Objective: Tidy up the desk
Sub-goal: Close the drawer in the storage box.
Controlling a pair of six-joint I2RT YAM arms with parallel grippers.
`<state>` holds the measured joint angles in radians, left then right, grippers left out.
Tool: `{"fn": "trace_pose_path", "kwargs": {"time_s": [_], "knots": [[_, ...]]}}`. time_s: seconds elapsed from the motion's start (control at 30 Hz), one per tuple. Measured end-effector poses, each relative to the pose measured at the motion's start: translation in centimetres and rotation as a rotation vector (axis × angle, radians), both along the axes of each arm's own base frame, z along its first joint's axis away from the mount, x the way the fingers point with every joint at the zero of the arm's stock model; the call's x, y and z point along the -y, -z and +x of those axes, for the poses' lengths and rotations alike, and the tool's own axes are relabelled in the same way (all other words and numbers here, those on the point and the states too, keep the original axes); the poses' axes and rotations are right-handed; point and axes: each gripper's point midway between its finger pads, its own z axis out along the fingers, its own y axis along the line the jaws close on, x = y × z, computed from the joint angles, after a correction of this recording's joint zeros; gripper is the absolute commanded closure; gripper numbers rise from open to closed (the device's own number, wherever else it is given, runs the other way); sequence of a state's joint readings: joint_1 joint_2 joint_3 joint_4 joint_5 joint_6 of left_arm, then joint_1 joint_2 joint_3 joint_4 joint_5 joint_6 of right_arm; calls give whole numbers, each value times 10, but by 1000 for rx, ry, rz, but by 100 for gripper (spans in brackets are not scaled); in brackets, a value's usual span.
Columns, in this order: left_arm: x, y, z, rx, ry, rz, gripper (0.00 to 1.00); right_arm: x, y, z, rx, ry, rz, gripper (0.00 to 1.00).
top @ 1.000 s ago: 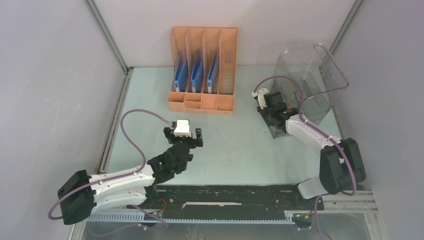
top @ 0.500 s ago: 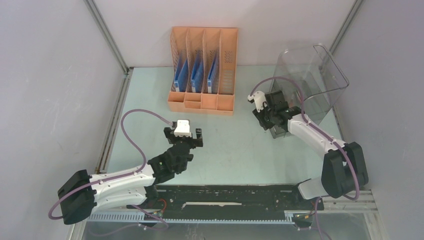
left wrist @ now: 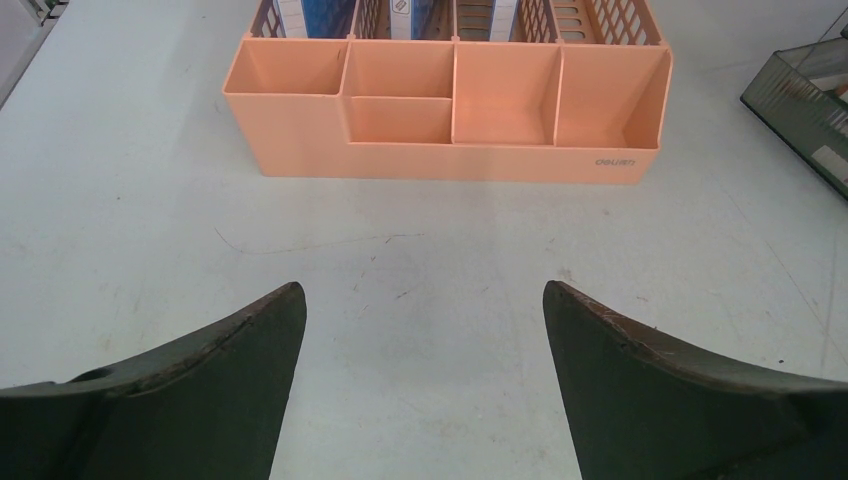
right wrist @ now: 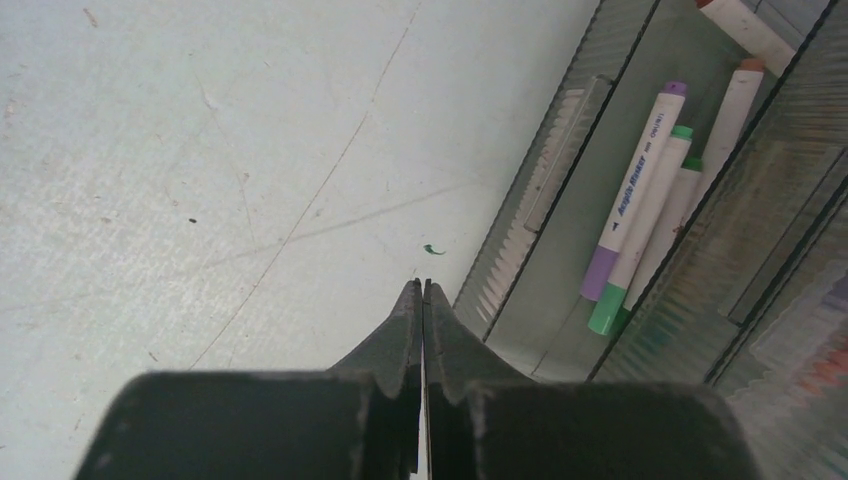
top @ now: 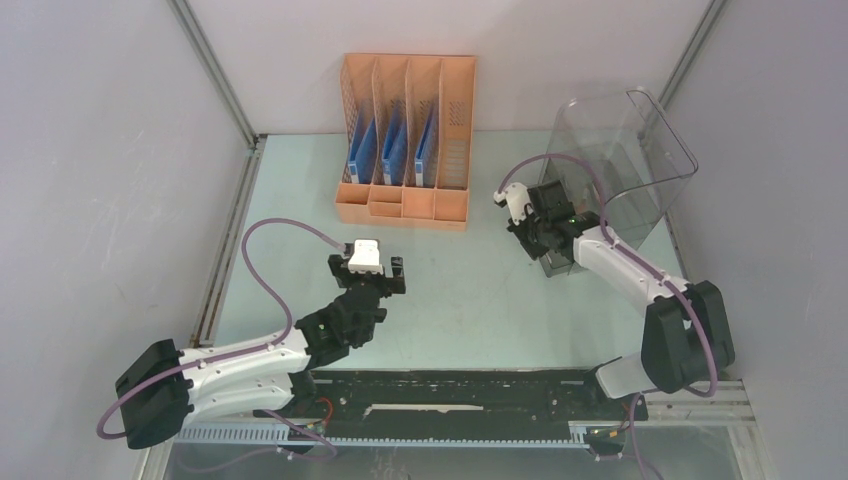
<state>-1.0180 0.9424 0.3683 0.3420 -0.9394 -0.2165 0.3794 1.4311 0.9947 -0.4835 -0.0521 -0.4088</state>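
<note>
The desk (top: 470, 290) is a pale mint-green tabletop with grey walls. My left gripper (top: 368, 275) hovers over its middle, open and empty, with its jaws wide apart in the left wrist view (left wrist: 420, 290). It faces the orange file rack (left wrist: 450, 160). My right gripper (top: 535, 245) is shut on nothing. In the right wrist view (right wrist: 420, 285) its tips sit just beside the front left edge of the pulled-out drawer (right wrist: 560, 250). The drawer holds markers (right wrist: 640, 190) with purple and green caps.
The orange four-slot rack (top: 405, 205) stands at the back centre with blue folders in three slots. The clear smoky bin (top: 625, 150) stands at the back right, its drawer (top: 556, 262) drawn out toward the front. A black rail (top: 450, 390) runs along the front edge.
My right gripper has moved a little left and toward the front, staying by the drawer. The left arm has not moved.
</note>
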Motion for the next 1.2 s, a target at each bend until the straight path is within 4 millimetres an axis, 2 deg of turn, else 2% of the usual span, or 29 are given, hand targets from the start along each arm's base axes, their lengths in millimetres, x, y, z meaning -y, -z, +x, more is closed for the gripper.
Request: {"fn": "trace_pose_path", "kwargs": {"time_s": [0.17,0.3,0.5,0.73,0.9,1.07,1.2], "knots": [[0,-1,0,2,0,-3,5,-5,10,7,7,-28,-110,100],[1,-3,0,12,1,-19,4,-8,31,5,-12,-71,-227,100],[-1,0,-1,14,4,-15,5,-2,50,15,12,-96,-400,100],[-1,0,-1,17,6,-19,4,22,68,38,48,-63,-582,100],[-1,-2,-1,22,10,-24,4,50,68,56,77,7,-654,100],[-1,-3,-1,24,10,-24,4,84,56,73,116,109,-692,87],[-1,-4,-1,26,10,-28,4,91,56,75,113,125,-691,82]]}}
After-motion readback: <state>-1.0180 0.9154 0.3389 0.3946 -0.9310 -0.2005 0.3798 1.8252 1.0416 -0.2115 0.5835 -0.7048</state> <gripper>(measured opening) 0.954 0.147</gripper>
